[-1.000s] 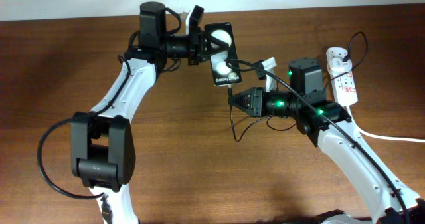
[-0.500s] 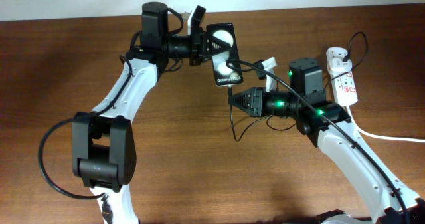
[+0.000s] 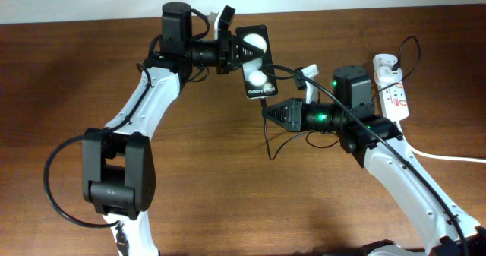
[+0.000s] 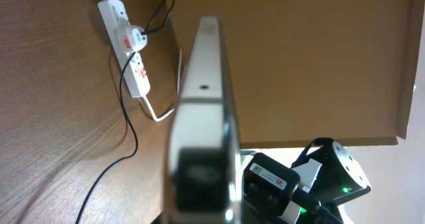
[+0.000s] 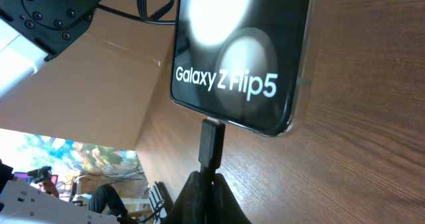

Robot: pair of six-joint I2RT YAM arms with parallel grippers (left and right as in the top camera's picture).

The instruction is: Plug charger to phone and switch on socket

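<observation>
Right wrist view: the right gripper [image 5: 211,183] is closed tight on the charger [image 5: 212,144] plug, whose tip meets the lettered end of the phone [image 5: 239,58]. The left gripper [image 3: 235,51] clamps the phone near its other end.

- We see white shells and black joints on the left arm [image 3: 140,100] and right arm [image 3: 395,172].
- Small green lights [image 3: 320,119] glow on the right one.
- A black cable [image 3: 46,174] loops off the left one.

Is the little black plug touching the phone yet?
Touching. The right wrist view shows the plug meeting the phone's bottom edge, with no gap between them. How deep it sits is not visible.
</observation>
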